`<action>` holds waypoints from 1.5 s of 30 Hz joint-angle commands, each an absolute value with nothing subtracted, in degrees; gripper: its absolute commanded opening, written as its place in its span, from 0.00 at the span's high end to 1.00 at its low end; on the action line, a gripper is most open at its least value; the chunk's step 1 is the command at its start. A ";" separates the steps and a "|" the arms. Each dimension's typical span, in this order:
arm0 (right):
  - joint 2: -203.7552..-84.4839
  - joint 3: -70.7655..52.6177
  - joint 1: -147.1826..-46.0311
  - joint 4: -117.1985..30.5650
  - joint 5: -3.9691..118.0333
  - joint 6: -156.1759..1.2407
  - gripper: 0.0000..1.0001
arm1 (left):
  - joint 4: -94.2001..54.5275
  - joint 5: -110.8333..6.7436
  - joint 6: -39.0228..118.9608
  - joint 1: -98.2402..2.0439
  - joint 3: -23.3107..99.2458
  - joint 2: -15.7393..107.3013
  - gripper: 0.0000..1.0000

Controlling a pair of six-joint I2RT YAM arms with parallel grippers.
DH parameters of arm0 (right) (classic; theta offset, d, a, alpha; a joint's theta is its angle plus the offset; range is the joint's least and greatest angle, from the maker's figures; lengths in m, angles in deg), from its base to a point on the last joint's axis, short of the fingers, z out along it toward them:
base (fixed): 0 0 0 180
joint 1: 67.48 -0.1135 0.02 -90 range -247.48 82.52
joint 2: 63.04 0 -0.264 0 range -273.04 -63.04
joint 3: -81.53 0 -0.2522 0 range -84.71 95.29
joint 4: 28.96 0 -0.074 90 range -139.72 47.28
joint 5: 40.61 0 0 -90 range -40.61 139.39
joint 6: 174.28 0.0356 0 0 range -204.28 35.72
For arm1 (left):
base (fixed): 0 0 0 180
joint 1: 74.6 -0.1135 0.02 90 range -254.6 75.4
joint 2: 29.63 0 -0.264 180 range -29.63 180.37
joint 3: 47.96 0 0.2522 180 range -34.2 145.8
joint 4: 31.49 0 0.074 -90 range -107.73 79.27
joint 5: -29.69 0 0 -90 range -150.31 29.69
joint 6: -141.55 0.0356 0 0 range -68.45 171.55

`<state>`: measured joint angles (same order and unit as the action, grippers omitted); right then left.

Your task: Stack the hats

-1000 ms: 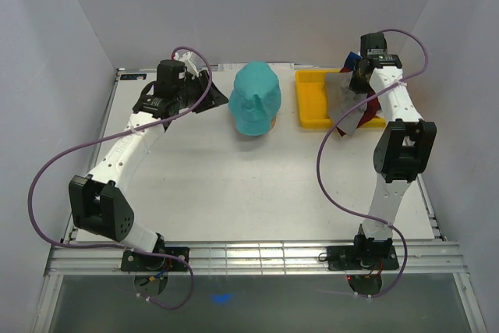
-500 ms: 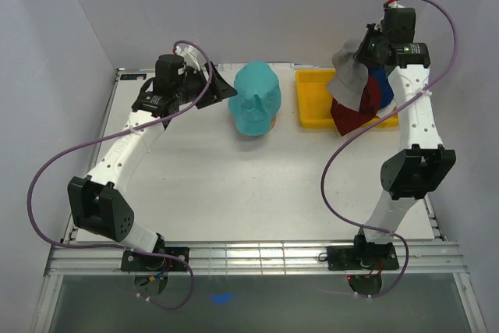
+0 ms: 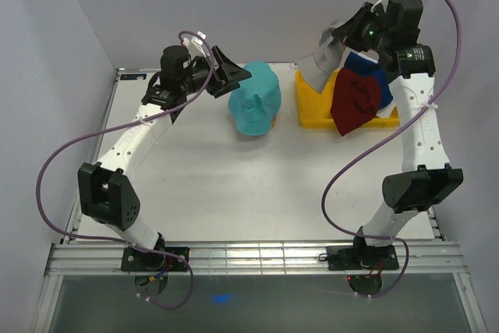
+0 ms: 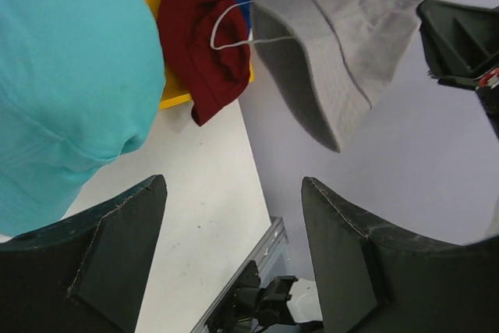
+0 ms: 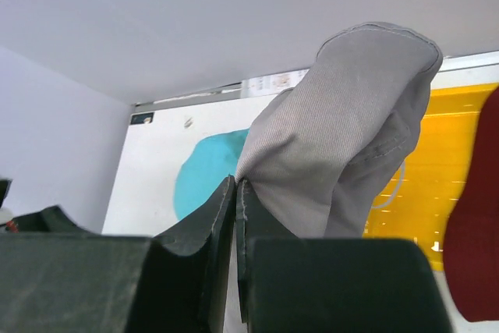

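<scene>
Grey hat [image 3: 318, 61] hangs pinched in the closed right end effector [image 3: 352, 35], held clear above the yellow tray [image 3: 309, 111] at the 1 o'clock part of the counter [image 3: 234, 185]. Dark red hat [image 3: 355, 103] droops over the tray's near rim, with the navy hat [image 3: 373, 69] just behind it. Teal hat [image 3: 255, 99] sits at 12 o'clock. The left end effector [image 4: 232, 185] is spread wide and empty, just off the teal hat's 10 o'clock side.

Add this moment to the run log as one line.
right pincer: shut on grey hat, aloft by yellow tray | left pincer: open, empty, beside teal hat | dark red hat: draped over tray edge
</scene>
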<state>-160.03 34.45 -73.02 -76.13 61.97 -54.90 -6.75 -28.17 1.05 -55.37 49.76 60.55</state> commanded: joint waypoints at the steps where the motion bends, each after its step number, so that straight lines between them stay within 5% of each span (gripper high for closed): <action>1: -158.75 36.67 -75.12 -71.20 65.03 -52.47 0.92 | -14.47 -25.94 -5.75 -54.65 54.39 62.03 0.20; 45: -153.30 31.75 -83.12 -69.35 70.92 -53.08 0.92 | -30.48 -28.40 -23.51 -47.26 61.07 75.14 0.23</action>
<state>-155.50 32.48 -82.92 -72.55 69.99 -51.92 -28.93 -28.19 -22.93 -47.70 58.55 75.12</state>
